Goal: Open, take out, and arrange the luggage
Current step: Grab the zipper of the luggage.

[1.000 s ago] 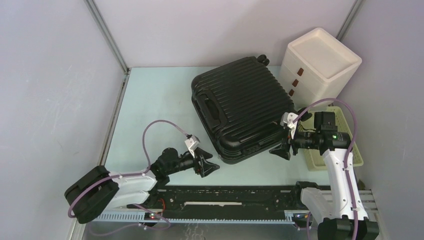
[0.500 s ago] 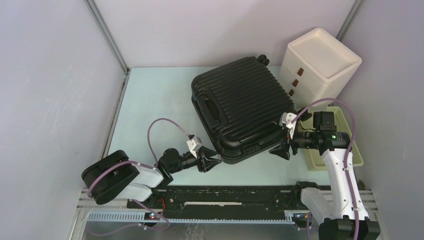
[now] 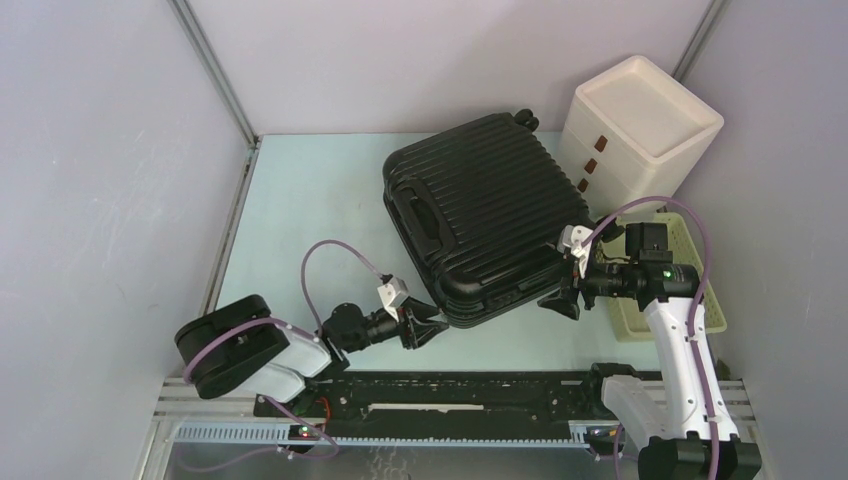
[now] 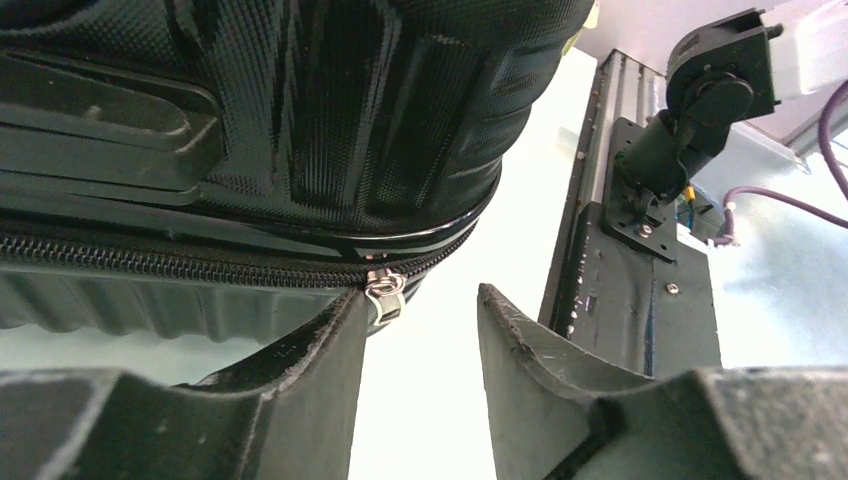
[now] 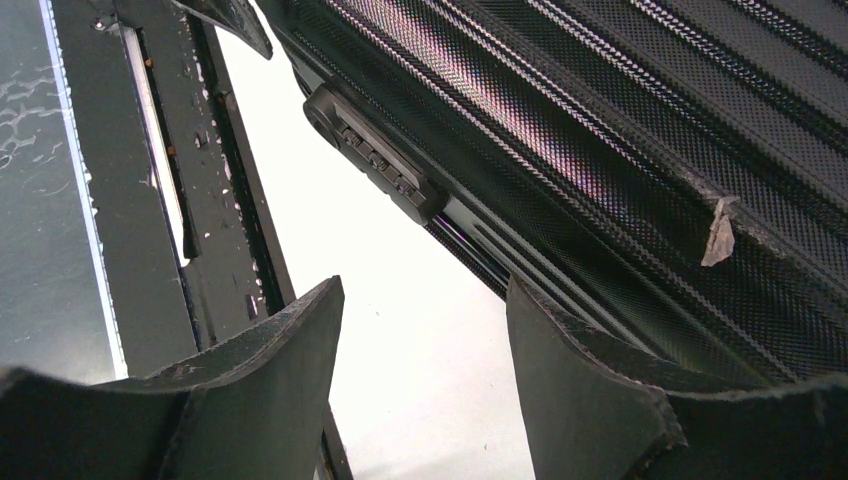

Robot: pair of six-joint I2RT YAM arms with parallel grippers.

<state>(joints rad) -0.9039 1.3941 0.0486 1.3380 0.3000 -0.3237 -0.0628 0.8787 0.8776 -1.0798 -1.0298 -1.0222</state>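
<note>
Sliding in closer than a second ago, the left end effector (image 3: 424,328) is now sitting right at the near left corner of the suitcase (image 3: 485,215), and its fingers are coming closer together. The suitcase is lying flat and shut in the middle of the bench (image 3: 300,220). The right end effector (image 3: 562,300) is waiting at its near right corner.

Both are released right now. Through the left wrist camera, I am seeing two fingers standing apart with nothing gripped between them. The little silver zipper pull (image 4: 383,293) is hanging just beside the tip of one finger, inside the gap. The right one is standing wide too, holding nothing, with the number lock (image 5: 385,172) up ahead of it.

I think I am trying to catch the pull so I can unzip the lid. To do it well, I should be nudging the left one sideways first, so the pull is sitting in the middle of the gap, and only then squeezing. Squeezing now, I would likely be pushing the pull away. After that, I should be pulling slowly along the zipper (image 4: 180,262) and around the corner.
</note>
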